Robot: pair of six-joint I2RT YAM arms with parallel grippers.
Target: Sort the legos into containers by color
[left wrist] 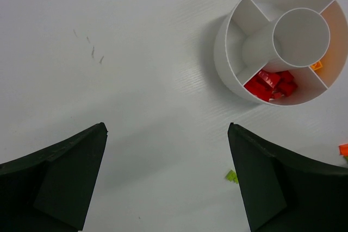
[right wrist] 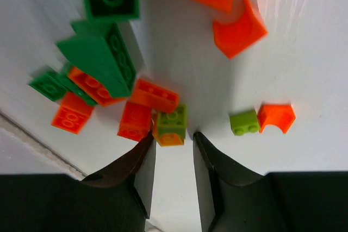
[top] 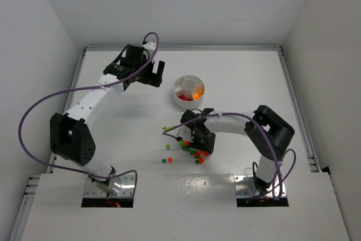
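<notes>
Two claws to report, so one camera at a time.

Top camera: my left claw [top: 150,76] hangs over the table [top: 254,71], spread wide and gripping nothing. It's just left of the white dish [top: 183,104]. The dish sits toward the far middle of the table, with red in its near-left wedge and orange in the right one. My right claw [top: 198,141] is down low in the loose legos [top: 194,150], a heap lying near of the dish. A few green strays [top: 167,147] lie off to the heap's left.

Left wrist camera: the two fingers [left wrist: 65,177] are far apart, with only white tabletop between them. The dish is off to the right. A pile of red bricks [left wrist: 272,84] fills one wedge, and one orange brick [left wrist: 316,66] peeks out of the next wedge, beside the round hub [left wrist: 300,35]. A lone lime brick [left wrist: 232,176] lies on the table right at the inner edge of one finger.

Right wrist camera: here the jaws are part open, with the end of a brick between the tips, but they're clamping nothing. It's a lime-on-orange brick [right wrist: 171,126]. I can't tell whether a tip touches it. Further out are dark green bricks [right wrist: 103,58] and a small lime brick [right wrist: 243,122] touching an orange curved piece [right wrist: 276,117].
</notes>
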